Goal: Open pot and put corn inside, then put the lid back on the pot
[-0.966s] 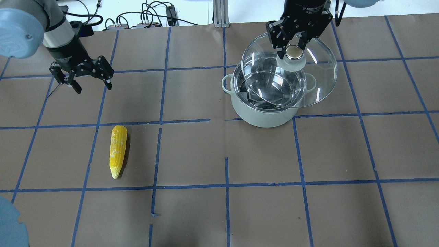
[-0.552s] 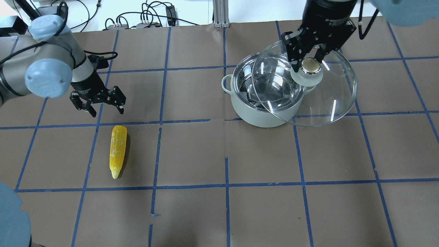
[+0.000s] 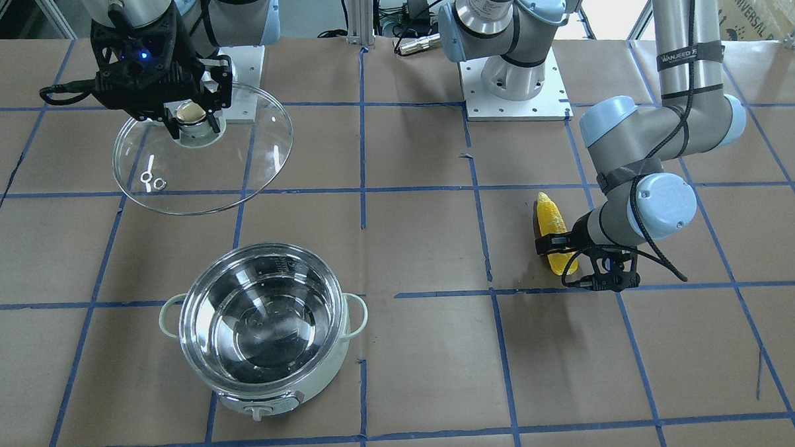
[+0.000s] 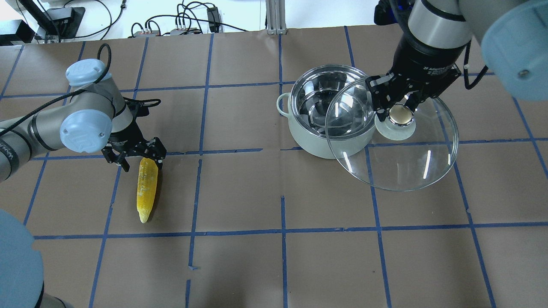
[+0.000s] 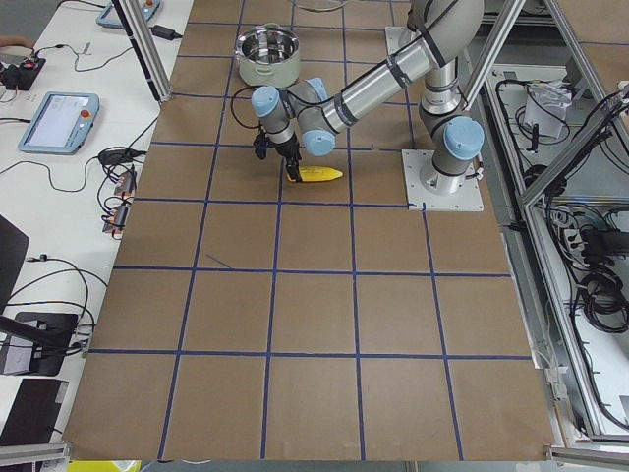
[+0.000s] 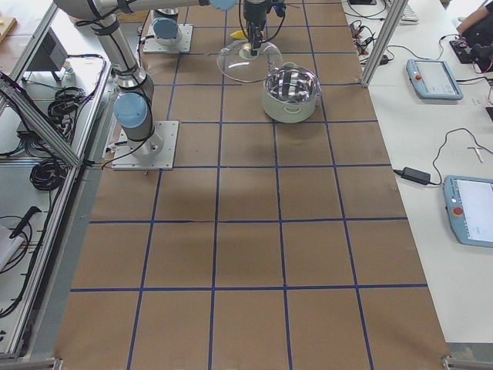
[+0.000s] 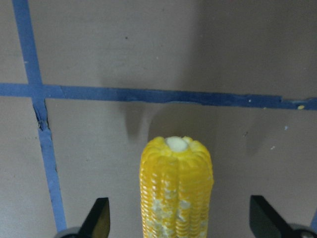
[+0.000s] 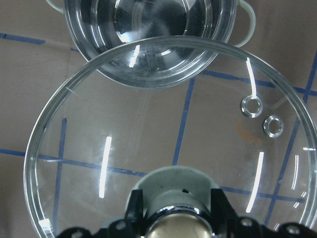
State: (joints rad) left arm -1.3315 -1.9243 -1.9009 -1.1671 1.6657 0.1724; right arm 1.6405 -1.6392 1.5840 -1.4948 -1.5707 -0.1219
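Observation:
The pale mint pot (image 4: 317, 147) stands uncovered, its steel inside bare, also in the front view (image 3: 320, 375). My right gripper (image 4: 400, 112) is shut on the knob of the glass lid (image 4: 398, 162) and holds it in the air, to the right of the pot and overlapping its rim. The lid also shows in the front view (image 3: 204, 171) and the right wrist view (image 8: 163, 148). The yellow corn (image 4: 147, 192) lies on the table at the left. My left gripper (image 4: 142, 164) is open, its fingers on either side of the corn's blunt end (image 7: 177, 193).
Brown paper with a blue tape grid covers the table. Cables and power bricks (image 4: 188, 21) lie along the far edge. The arms' base plates (image 3: 515, 93) sit on the robot's side. Tablets (image 6: 435, 77) lie on a side table.
My left gripper has come down and toward the corn and now straddles its blunt end. My right gripper has carried the lid off the pot, to the right and nearer.

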